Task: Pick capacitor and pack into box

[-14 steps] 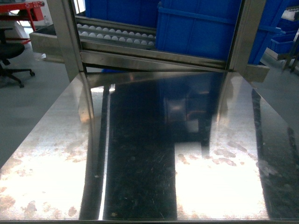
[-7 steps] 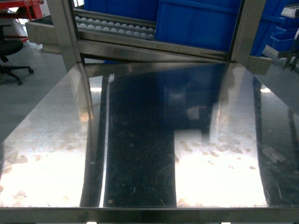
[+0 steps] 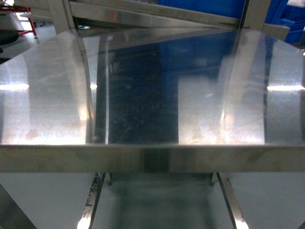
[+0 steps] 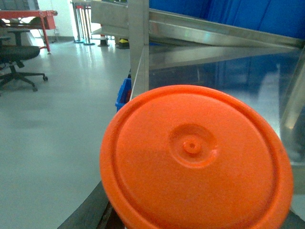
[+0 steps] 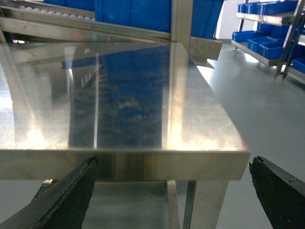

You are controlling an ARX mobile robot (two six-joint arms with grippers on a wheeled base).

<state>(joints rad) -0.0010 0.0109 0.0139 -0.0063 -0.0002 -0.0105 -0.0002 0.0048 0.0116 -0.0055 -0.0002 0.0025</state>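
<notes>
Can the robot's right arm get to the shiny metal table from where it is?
Probably yes. The right gripper faces the near edge of the steel table, jaws wide open, and nothing shows between them. It sits about level with that edge, so it may need to rise first.

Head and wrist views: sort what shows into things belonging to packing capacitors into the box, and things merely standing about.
Belonging to the job:
- right gripper, open, in front of the table edge
- orange disc filling the left wrist view, the capacitor, held in the left gripper
- blue bins, one of them probably the box

Standing about:
- steel table
- office chair
</notes>
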